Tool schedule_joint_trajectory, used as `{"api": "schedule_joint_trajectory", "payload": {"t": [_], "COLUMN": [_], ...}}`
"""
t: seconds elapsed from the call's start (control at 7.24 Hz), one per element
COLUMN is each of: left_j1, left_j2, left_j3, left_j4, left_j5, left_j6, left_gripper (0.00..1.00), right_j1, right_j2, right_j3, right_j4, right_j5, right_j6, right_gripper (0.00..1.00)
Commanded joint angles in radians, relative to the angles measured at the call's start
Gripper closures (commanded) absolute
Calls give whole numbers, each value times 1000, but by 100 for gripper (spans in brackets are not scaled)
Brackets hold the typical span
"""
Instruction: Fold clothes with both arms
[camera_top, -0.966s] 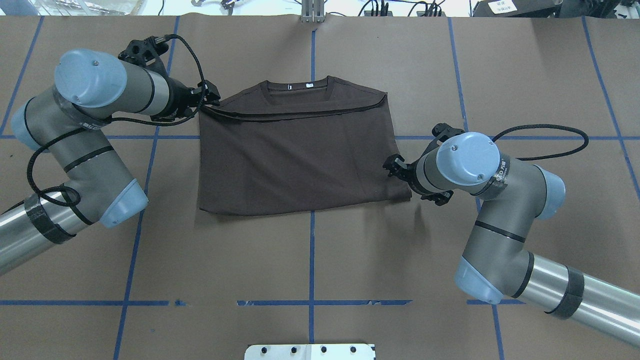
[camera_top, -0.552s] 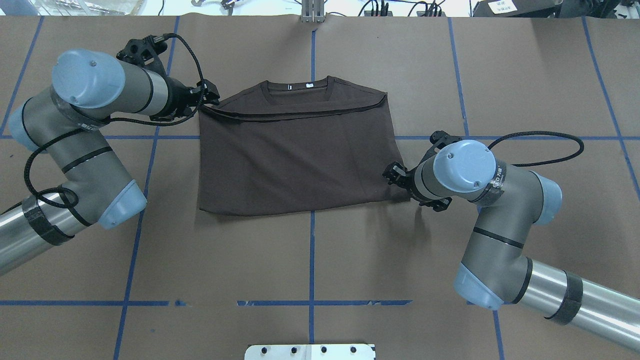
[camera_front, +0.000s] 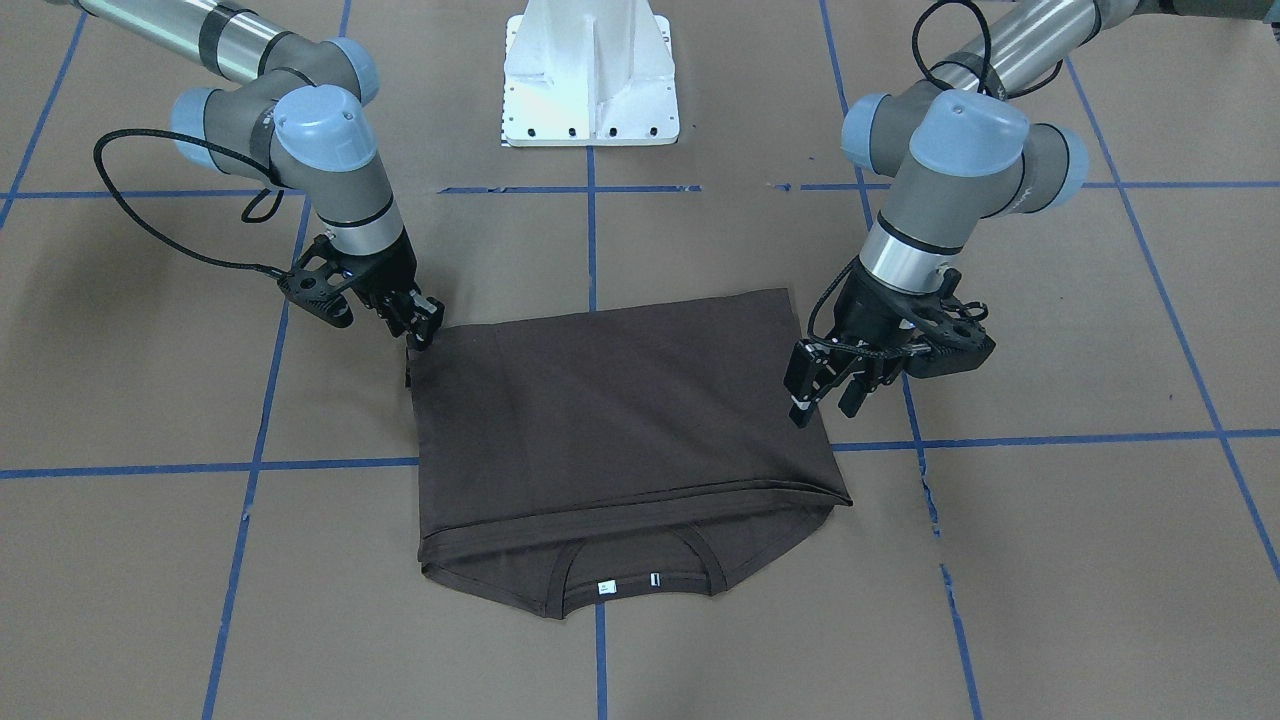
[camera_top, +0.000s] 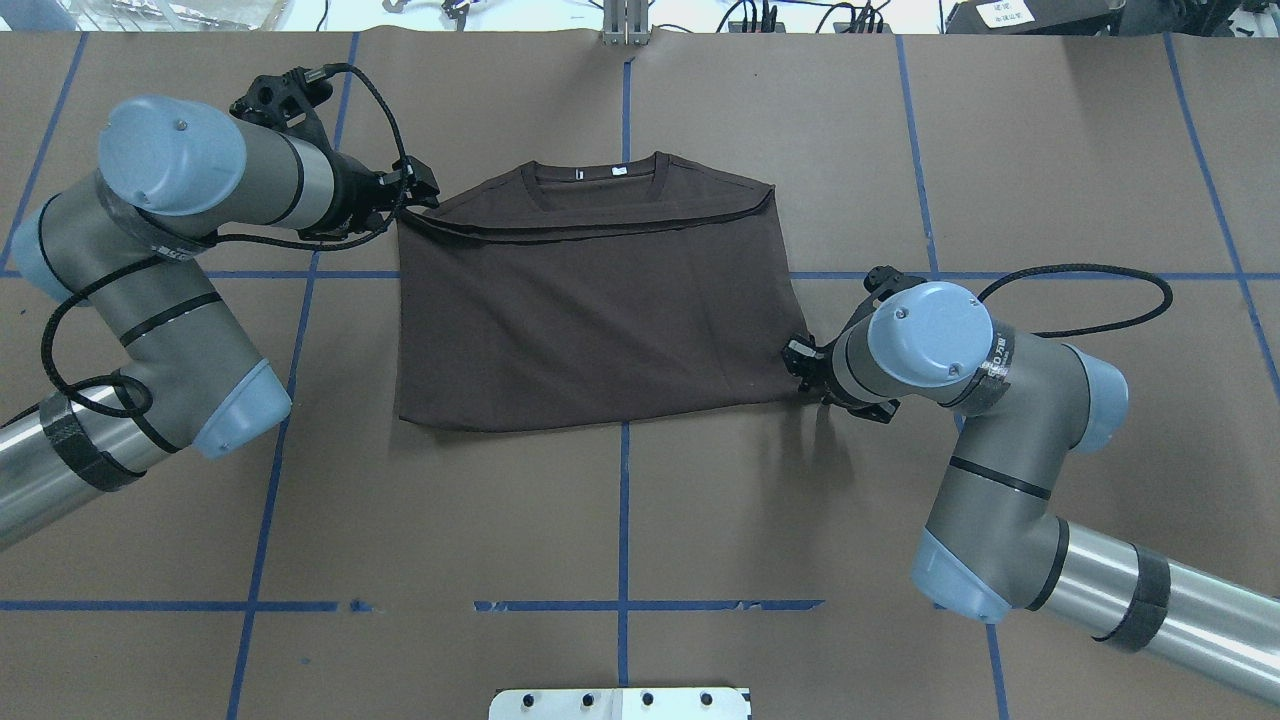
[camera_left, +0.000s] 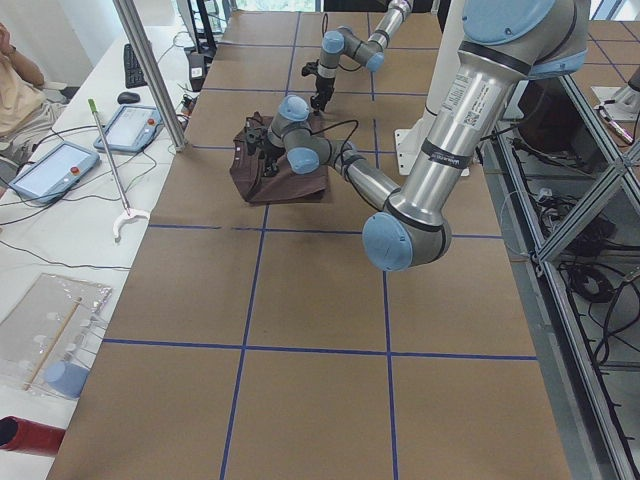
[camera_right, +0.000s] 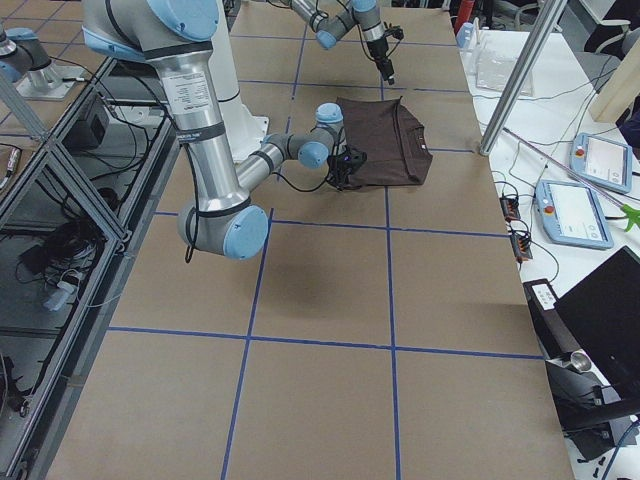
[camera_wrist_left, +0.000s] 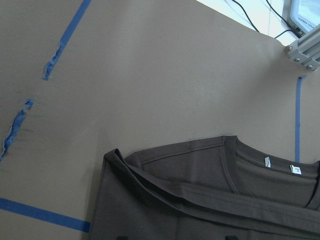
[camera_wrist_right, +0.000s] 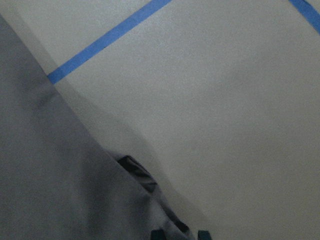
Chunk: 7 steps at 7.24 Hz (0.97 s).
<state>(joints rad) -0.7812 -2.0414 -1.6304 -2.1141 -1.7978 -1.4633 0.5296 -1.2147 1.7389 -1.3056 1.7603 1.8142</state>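
This is a robotics lab. The table (camera_top: 800, 560) is covered in brown paper gridded with blue tape (camera_top: 622, 520), and two robot arms (camera_front: 330, 160) reach over it from a white base (camera_front: 590, 80). Beside the table, past an aluminium post (camera_left: 148, 72), a white bench (camera_left: 50, 240) holds teach pendants (camera_left: 130, 128), a keyboard (camera_left: 133, 65) and cables.

We see two tubular arms, the left arm (camera_top: 175, 320) and the right arm (camera_top: 990, 480), silver-grey with light blue caps (camera_top: 172, 155) over the joints. Black cables (camera_top: 1085, 267) loop beside each, and black bands (camera_top: 1125, 600) ring the shiny tubes. The left gripper (camera_front: 823, 408) and right gripper (camera_front: 422, 330) are black. The base (camera_front: 590, 90) is white, with dark bolts along its edge.
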Motion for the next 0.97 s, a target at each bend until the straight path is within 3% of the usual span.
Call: {"api": "schedule_joint_trajectory", "payload": {"t": [0.0, 0.28, 0.55, 0.69, 0.83], "left_j1": [-3, -3, -3, -3, -3], "left_j2": [15, 36, 38, 38, 40], "left_j3": [-12, -28, -29, -29, -29], "left_j4": [0, 0, 0, 0, 0], "left_j5": [0, 0, 0, 0, 0], "left_j6": [0, 0, 0, 1, 1], "left_gripper": [28, 28, 28, 28, 28], "right_j1": [-2, 3, 6, 3, 15], "right_j2": [7, 15, -40, -39, -31], "right_j3": [1, 13, 102, 91, 62], "right_j4": [0, 3, 0, 0, 3], "right_j5": [2, 13, 14, 11, 8], "right_j6": [-1, -1, -1, 2, 2], "right_gripper": [100, 100, 100, 100, 82]}}
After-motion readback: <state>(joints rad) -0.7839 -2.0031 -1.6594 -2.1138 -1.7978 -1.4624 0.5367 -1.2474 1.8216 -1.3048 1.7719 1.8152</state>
